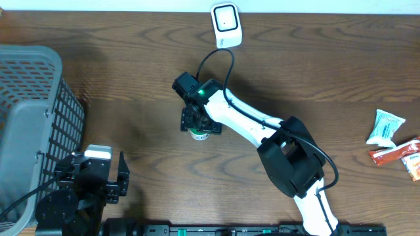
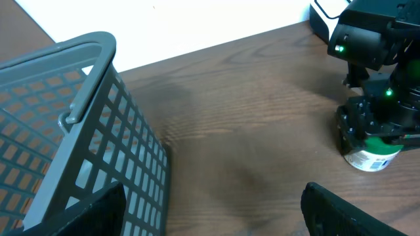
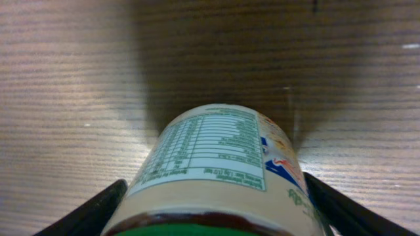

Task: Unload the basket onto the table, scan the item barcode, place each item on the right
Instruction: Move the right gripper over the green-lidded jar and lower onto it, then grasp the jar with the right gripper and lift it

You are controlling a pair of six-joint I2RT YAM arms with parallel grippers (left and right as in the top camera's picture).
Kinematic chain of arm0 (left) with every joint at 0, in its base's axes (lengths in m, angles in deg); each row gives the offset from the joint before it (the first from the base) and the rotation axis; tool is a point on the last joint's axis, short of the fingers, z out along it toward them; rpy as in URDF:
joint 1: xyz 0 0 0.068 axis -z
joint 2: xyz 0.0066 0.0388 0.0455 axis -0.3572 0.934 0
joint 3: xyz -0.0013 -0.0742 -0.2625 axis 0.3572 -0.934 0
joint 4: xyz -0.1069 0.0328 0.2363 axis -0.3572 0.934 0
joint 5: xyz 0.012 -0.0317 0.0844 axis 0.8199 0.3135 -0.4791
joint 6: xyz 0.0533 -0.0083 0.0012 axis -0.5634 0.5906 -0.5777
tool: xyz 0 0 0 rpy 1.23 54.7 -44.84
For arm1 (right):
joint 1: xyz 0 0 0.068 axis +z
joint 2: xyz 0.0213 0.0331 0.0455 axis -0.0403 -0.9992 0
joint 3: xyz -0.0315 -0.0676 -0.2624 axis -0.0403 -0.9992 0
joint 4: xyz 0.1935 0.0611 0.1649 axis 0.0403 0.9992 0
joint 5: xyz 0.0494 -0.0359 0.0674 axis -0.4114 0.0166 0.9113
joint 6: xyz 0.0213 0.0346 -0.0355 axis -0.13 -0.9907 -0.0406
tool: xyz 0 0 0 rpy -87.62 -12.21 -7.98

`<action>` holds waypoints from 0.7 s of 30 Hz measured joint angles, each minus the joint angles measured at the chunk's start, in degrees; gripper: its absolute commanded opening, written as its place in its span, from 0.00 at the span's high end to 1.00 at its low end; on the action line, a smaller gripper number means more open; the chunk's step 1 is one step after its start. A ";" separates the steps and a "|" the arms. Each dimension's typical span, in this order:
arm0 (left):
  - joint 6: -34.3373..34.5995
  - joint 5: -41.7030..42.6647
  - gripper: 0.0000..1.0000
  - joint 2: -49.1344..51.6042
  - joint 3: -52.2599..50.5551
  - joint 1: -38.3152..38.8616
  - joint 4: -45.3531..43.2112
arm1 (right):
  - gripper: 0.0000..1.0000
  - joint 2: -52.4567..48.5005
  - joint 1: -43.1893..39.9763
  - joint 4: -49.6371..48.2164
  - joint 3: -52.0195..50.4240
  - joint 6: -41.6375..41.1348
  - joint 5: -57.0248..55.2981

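Jar [image 1: 199,136] upright between downward-pointing jaws of outstretched right arm [image 1: 244,119]

A grey plastic lattice basket [image 2: 59,131] stands on the left of the dark wood-grain desk [image 2: 249,131]. Well apart from it, the black right gripper [image 2: 369,137] sits down over a small white-labelled jar with a green band [image 2: 371,159]. The left gripper [image 2: 215,190] has its dark fingers spread wide.

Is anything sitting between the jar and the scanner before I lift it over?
Nothing visible does. The jar sits between the right gripper's fingers, and the table from there to the white scanner is bare wood.
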 measured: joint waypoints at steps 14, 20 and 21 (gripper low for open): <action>0.00 0.00 0.14 0.00 0.00 0.00 0.00 | 0.33 -0.28 -2.82 12.66 4.74 9.46 10.14; 0.00 0.00 0.14 0.00 0.00 0.00 0.00 | 0.32 -0.28 -8.72 22.77 9.79 17.18 17.77; 0.00 0.00 0.14 0.00 0.00 0.00 0.00 | 0.32 -0.28 -9.84 24.46 9.99 18.49 19.08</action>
